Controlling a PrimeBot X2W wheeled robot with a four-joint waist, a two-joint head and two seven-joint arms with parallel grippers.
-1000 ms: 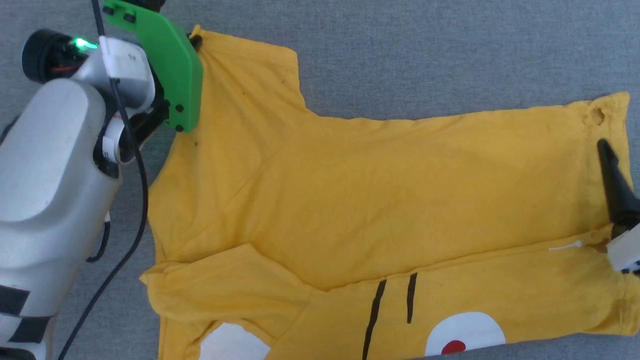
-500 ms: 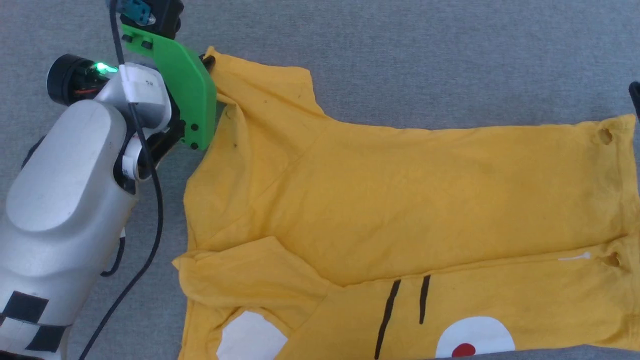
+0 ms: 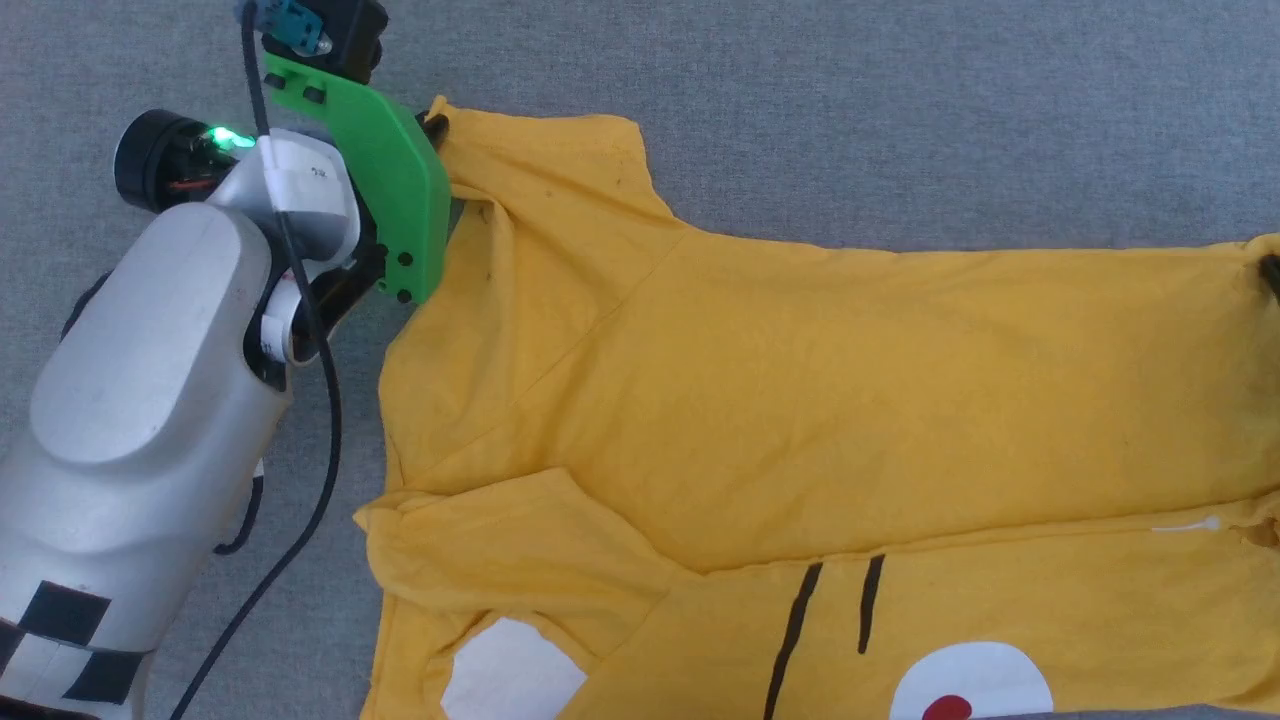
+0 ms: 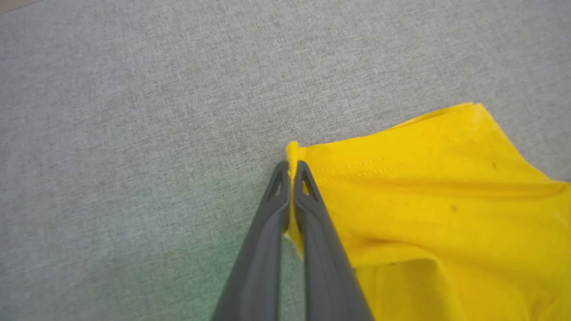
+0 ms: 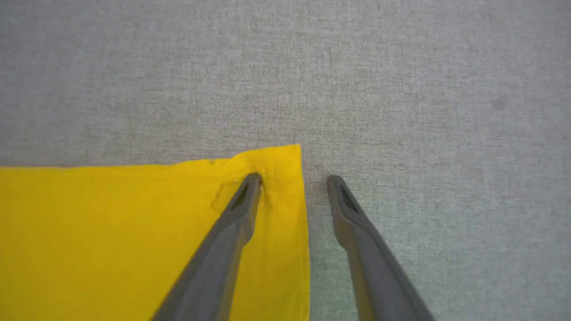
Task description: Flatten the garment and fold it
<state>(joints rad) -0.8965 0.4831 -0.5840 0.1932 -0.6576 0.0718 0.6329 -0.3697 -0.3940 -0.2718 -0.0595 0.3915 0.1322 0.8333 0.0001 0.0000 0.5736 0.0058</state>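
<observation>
The garment point(image 3: 800, 400) is a bright yellow T-shirt lying spread on grey cloth. Its near part is folded over, showing black stripes and white patches with a red dot. My left gripper point(image 4: 292, 166) is shut on the corner of the sleeve hem point(image 4: 379, 165), at the shirt's far left in the head view point(image 3: 432, 122). My right gripper point(image 5: 293, 178) stands open astride the garment's point(image 5: 111, 232) far right corner. One of its fingers point(image 5: 241, 200) rests on the yellow cloth and the other lies on the grey surface. A dark tip of it point(image 3: 1272, 275) shows at the head view's right edge.
A grey fabric surface point(image 3: 900, 120) lies under and around the shirt. My pale left forearm point(image 3: 150, 380), its green bracket point(image 3: 395, 200) and a black cable point(image 3: 320, 400) lie along the shirt's left side.
The head view has shifted, so the shirt sits further right in it. My right gripper has left the folded edge and now stands at the far right corner. The left keeps its hold on the sleeve.
</observation>
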